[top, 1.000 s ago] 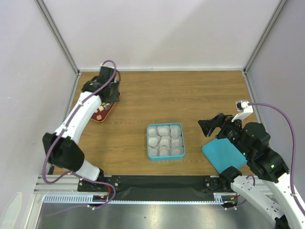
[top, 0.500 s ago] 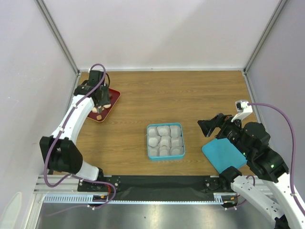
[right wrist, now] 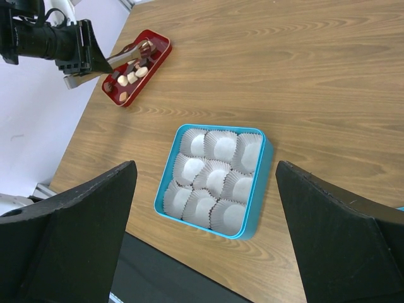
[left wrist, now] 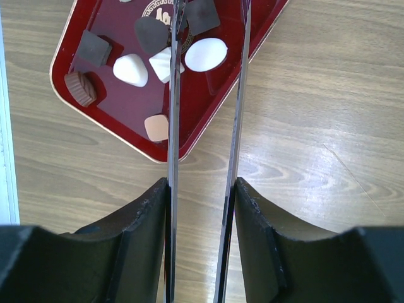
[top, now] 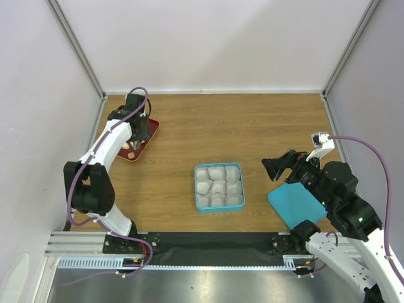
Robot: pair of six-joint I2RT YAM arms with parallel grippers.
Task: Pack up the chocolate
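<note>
My left gripper (left wrist: pixel 202 192) is clamped on thin metal tongs (left wrist: pixel 174 95), whose blades stand slightly apart above a red tray (left wrist: pixel 120 120) at the table's far left. The chocolates (left wrist: pixel 131 69), dark, white and tan, lie in that tray; I cannot tell whether the tong tips pinch one. My right gripper (top: pixel 271 169) gapes wide and empty beside a teal lid (top: pixel 297 205). A teal box (right wrist: pixel 265 158) of white paper cups (right wrist: pixel 214 173) sits mid-table.

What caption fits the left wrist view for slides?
Left gripper holding thin metal tongs above a red tray of assorted chocolates.
</note>
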